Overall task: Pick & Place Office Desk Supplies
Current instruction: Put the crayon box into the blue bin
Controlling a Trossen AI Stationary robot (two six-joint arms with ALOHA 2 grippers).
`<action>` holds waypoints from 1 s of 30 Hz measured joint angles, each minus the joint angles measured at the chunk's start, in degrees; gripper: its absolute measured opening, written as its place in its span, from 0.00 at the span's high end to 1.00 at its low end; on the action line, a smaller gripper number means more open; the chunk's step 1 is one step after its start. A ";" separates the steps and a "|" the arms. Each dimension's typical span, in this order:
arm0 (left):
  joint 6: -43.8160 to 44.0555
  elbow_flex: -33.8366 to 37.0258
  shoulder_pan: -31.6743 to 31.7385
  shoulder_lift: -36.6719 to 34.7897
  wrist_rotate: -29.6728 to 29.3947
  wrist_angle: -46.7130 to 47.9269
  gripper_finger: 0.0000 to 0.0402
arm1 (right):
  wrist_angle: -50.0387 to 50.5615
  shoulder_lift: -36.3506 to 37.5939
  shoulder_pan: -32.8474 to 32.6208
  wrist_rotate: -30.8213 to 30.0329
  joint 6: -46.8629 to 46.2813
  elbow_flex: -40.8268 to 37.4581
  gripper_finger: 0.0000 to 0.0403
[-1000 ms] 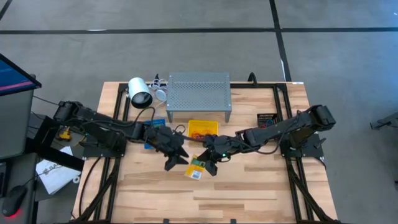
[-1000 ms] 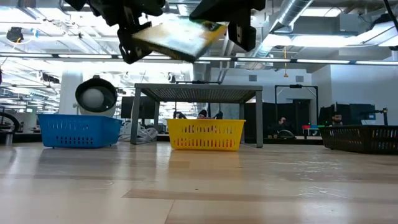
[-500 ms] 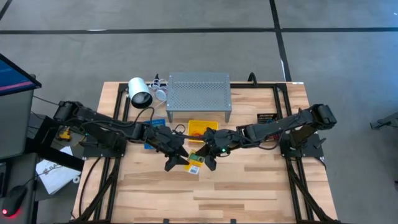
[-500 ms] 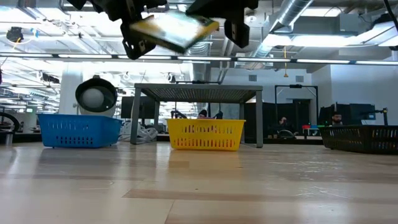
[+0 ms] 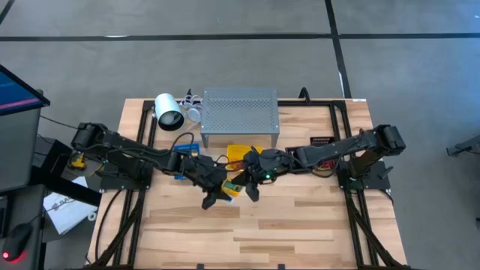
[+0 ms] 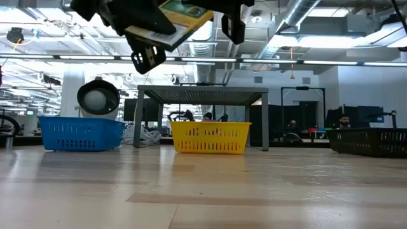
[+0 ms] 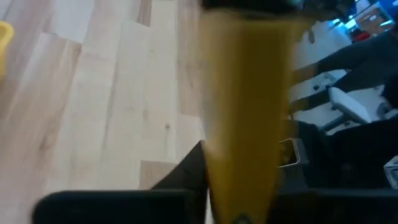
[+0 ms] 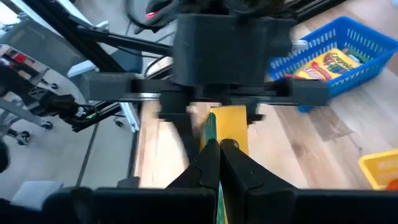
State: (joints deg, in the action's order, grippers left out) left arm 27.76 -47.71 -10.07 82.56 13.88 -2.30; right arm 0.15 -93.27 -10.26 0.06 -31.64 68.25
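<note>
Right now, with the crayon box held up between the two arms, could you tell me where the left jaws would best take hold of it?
Probably the free thin edge of the crayon box, opposite the end the right gripper pinches, coming from the left gripper's own side. The box is flat and held tilted in the air, so the jaws should close across its thin faces.

A big table [image 5: 300,225] of light wooden planks carries everything. A grey metal shelf with little holes [image 5: 240,112] stands at its back. Just in front of the shelf sits a yellow plastic basket [image 6: 210,138]. Left of the shelf sits a blue plastic basket [image 6: 81,133]. Far right of the shelf sits a black basket [image 6: 371,141]
</note>
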 joint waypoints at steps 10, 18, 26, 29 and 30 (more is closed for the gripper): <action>-1.12 0.07 0.02 -1.51 -0.42 0.57 0.94 | -1.93 0.47 0.32 0.18 2.37 0.03 1.00; -0.99 0.03 0.88 -3.70 -0.37 2.58 0.94 | -1.89 4.44 1.80 4.96 5.81 0.02 0.91; -1.01 0.00 1.94 -10.23 -3.95 17.55 0.94 | 6.51 9.75 5.42 6.09 6.19 0.04 0.68; -0.58 0.01 2.81 -13.74 -7.18 26.31 0.94 | 8.68 12.36 6.78 6.09 5.32 0.04 0.61; -0.23 0.01 3.21 -15.08 -9.01 30.35 0.94 | 9.23 13.18 7.17 6.11 4.89 0.04 0.60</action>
State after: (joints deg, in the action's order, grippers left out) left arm 27.52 -47.70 -6.85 67.49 4.87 28.04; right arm 9.38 -80.10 -3.08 6.17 -26.74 68.29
